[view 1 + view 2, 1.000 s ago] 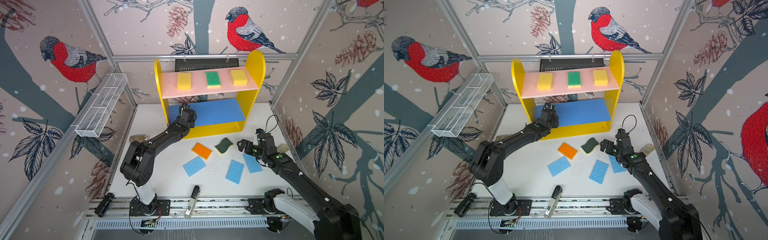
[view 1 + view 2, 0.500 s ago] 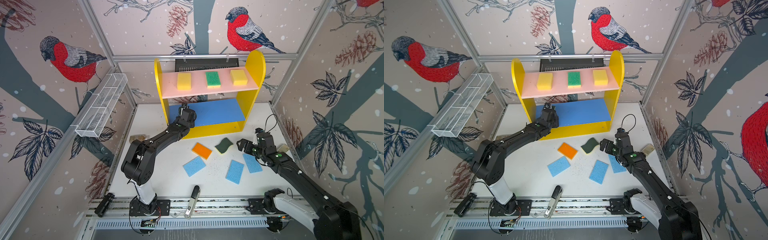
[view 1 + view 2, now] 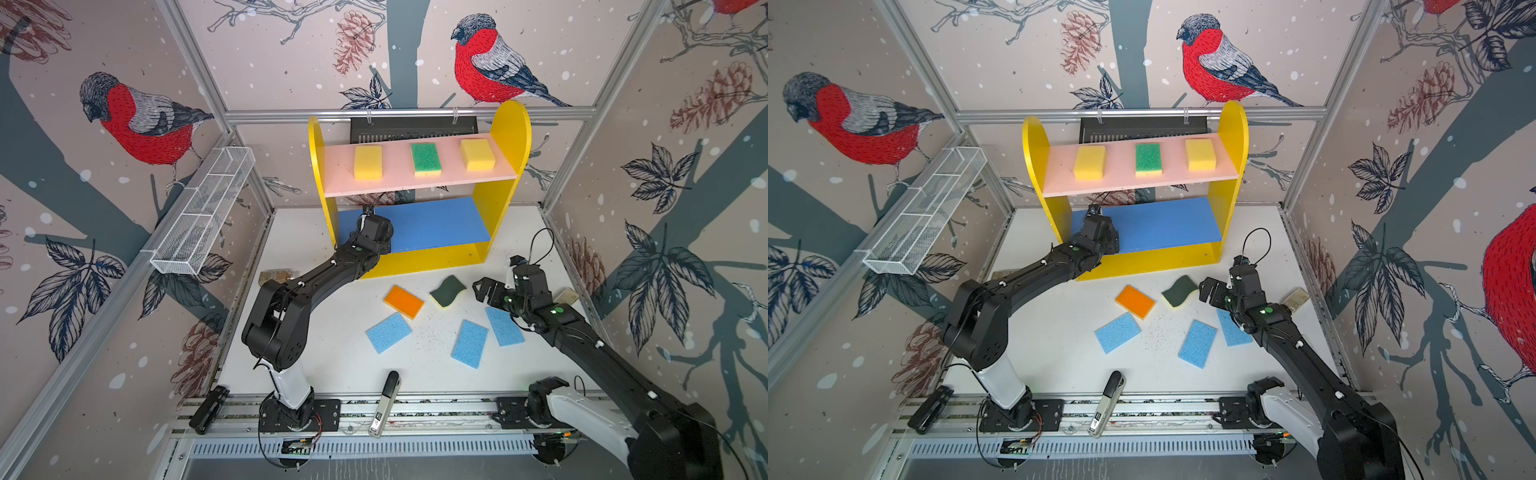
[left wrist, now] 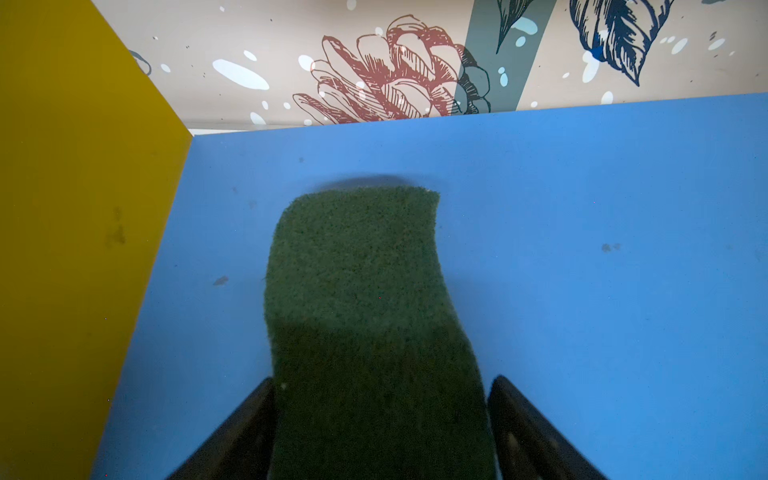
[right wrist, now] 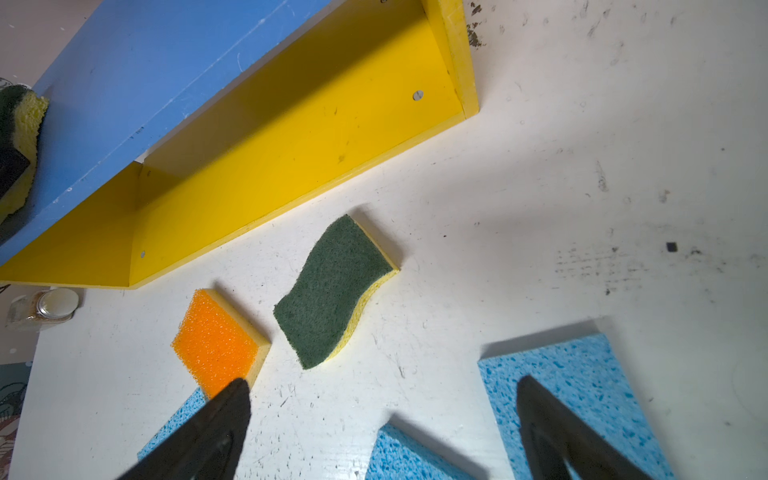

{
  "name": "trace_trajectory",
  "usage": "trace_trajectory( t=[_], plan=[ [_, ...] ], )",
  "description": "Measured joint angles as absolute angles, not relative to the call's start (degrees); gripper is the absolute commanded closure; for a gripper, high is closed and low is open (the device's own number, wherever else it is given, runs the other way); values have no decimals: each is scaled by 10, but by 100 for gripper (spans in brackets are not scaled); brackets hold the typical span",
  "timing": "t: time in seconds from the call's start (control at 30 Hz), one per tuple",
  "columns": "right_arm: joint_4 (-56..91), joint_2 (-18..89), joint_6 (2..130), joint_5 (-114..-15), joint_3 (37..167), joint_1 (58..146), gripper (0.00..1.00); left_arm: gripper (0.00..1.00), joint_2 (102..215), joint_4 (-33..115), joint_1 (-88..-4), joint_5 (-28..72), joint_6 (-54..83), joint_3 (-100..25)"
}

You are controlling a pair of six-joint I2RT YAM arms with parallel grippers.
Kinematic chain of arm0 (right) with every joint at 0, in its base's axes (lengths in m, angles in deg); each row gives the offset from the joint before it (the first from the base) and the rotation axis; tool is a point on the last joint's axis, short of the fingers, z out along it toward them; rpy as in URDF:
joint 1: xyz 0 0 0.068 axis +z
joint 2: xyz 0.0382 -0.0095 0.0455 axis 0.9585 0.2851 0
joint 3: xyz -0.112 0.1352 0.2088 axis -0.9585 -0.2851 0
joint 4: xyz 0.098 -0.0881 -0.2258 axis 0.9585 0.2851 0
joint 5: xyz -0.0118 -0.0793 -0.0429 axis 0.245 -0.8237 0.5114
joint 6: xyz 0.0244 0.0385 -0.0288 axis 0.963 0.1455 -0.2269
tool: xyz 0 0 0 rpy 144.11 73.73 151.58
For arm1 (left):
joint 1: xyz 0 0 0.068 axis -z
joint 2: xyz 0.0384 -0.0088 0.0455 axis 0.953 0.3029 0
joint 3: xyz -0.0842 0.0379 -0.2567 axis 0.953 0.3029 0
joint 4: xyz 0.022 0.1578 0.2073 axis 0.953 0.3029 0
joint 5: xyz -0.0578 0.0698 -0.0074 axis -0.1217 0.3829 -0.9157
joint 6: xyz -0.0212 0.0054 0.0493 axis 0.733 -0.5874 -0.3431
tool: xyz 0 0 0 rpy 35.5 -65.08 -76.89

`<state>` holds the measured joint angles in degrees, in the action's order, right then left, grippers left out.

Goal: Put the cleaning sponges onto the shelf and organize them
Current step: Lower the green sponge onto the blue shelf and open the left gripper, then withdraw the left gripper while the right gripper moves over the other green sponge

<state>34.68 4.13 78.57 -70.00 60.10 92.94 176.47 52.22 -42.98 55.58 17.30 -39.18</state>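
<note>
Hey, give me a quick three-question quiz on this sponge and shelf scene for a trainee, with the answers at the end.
1. How many sponges lie on the pink upper board?
2. True or false: the right gripper is open and holds nothing.
3. Which sponge lies on the blue lower board? A, the orange-topped one. B, the dark green wavy-edged sponge. C, a light blue one.
Key: 1. three; 2. true; 3. B.

Bright, even overhead light, soft shadows; wide-angle edges bow; near fingers (image 4: 232,436) blurred.
</note>
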Motion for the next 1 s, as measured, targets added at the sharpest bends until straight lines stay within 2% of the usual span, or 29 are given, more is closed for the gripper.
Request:
trace_trajectory(
  t=[0.4,1.0],
  plan=[
    [348,42,786,-700,609,948,0,17,1718,530,-430,536,173,-384],
    [330,96,781,-743,635,1068,0,17,1552,520,-430,450,149,-255]
  ],
)
